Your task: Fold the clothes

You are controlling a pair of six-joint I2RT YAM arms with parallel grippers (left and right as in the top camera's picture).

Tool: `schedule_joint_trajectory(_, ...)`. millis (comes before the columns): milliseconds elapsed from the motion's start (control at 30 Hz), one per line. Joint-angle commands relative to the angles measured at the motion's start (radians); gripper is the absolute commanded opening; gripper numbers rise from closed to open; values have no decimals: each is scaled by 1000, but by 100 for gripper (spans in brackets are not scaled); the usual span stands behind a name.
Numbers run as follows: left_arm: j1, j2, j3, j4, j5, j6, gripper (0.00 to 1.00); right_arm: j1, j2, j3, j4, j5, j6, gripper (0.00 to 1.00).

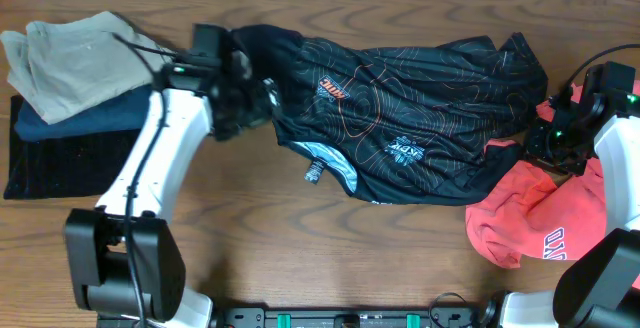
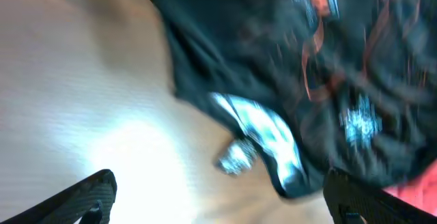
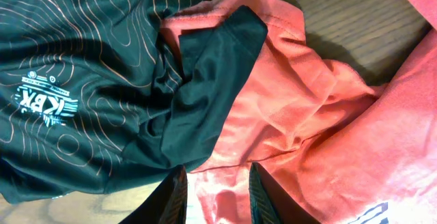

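The black jersey [image 1: 400,118] with thin orange contour lines lies spread and rumpled across the back of the wooden table. My left gripper [image 1: 255,103] hovers over its left end. In the left wrist view the left gripper [image 2: 222,207] is open wide with only bare table between its fingers, and the jersey [image 2: 273,60] with its white neck tag [image 2: 237,157] lies just beyond. My right gripper [image 1: 553,143] is at the jersey's right sleeve. Its jaws [image 3: 217,197] stand apart over the coral-red garment [image 3: 307,115], beside the black sleeve [image 3: 212,67], holding nothing.
A stack of folded clothes sits at the far left: beige [image 1: 65,53] on top, navy [image 1: 80,118] under it, black [image 1: 50,163] at the bottom. The coral-red garment [image 1: 530,218] is heaped at the right front, next to the right arm.
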Motion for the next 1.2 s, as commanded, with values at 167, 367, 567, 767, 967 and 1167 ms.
schedule_joint_trajectory(167, -239, 58, -138, 85, 46, -214, 98, 9, 1, -6, -13, 6, -13, 29)
schedule_joint_trajectory(367, -388, 131, -179, 208, 46, -329, 98, 9, 1, -6, -17, 6, -17, 29)
schedule_joint_trajectory(567, -483, 208, -179, 302, 46, -347, 94, 9, 1, -6, -24, 6, -17, 30)
schedule_joint_trajectory(767, -482, 249, -179, 254, 14, -345, 40, 9, 1, -6, -27, 6, -28, 30)
schedule_joint_trajectory(967, -356, 229, -174, 135, -138, -256, 6, 9, 1, -6, -27, 7, -28, 30)
schedule_joint_trajectory(1167, -59, 161, -96, 10, -307, -135, 6, 10, 1, -6, -28, 6, -28, 30)
